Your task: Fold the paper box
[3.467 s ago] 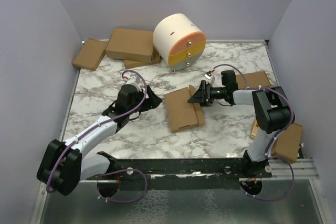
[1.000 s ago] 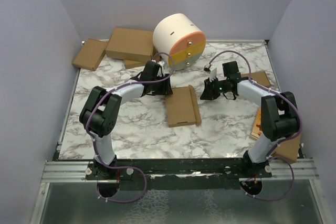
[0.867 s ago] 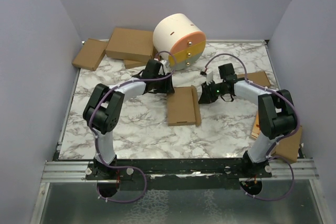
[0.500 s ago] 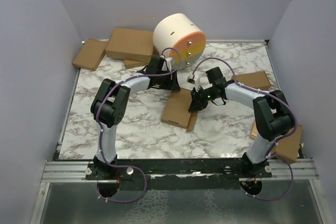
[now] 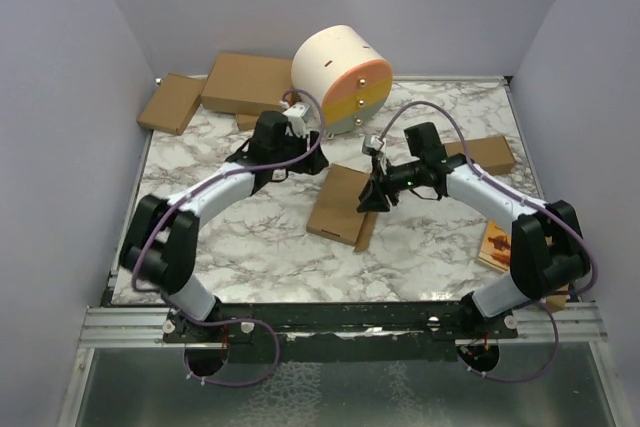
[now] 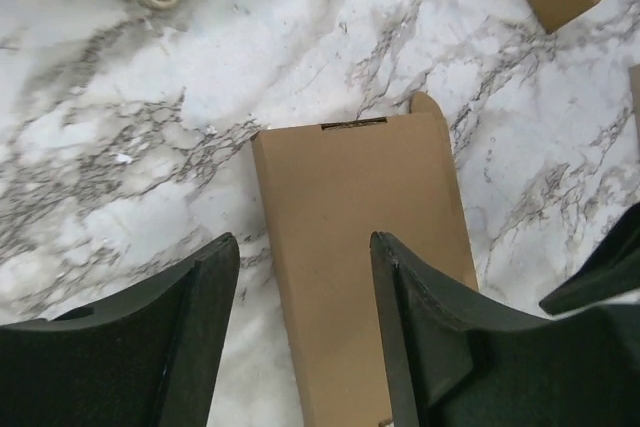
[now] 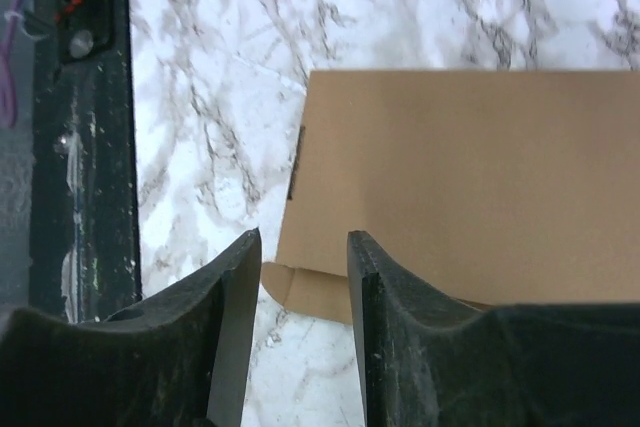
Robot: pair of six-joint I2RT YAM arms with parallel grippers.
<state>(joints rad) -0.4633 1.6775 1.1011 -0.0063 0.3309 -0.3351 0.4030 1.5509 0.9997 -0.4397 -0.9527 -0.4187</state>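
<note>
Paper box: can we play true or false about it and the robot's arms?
1. The paper box lies flat on the marble table. True.
2. The left gripper is pinching the box. False: it is open, with the box lying below it.
3. A round white drum stands farther back than the box. True.
4. The right gripper is shut tight. False: its fingers stand apart.

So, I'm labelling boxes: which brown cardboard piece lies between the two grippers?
The paper box mid-table, flat and alone; the other cartons sit at the edges of the table.
</note>
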